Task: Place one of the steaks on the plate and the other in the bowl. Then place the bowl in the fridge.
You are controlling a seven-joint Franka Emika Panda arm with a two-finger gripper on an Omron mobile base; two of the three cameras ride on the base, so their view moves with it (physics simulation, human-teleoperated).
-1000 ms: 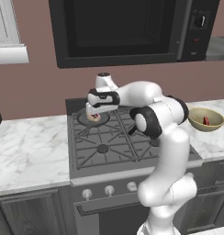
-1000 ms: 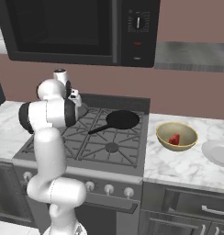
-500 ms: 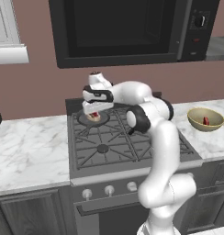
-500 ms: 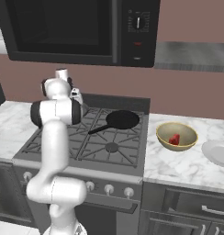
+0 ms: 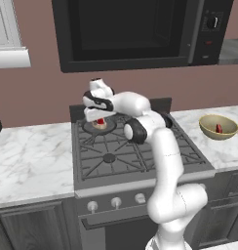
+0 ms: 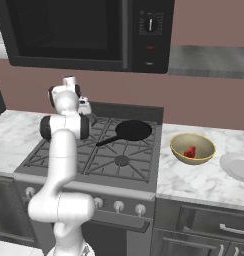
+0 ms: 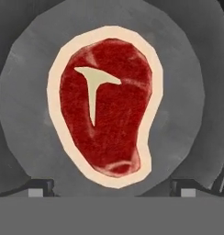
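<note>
Steaks were split: one already sat in the bowl on the right counter, the other lay in the grey pan under the wide-open gripper. Plate and fridge steps remained.

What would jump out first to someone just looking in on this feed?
The white arm stretched over the stove's back left burner, its open claw poised just above a raw red steak lying in a grey pan. Next, the tan bowl on the marble counter right of the stove, with the other steak already inside. A black frying pan sits on the back right burner, and a light-grey plate lies beyond the bowl.
</note>
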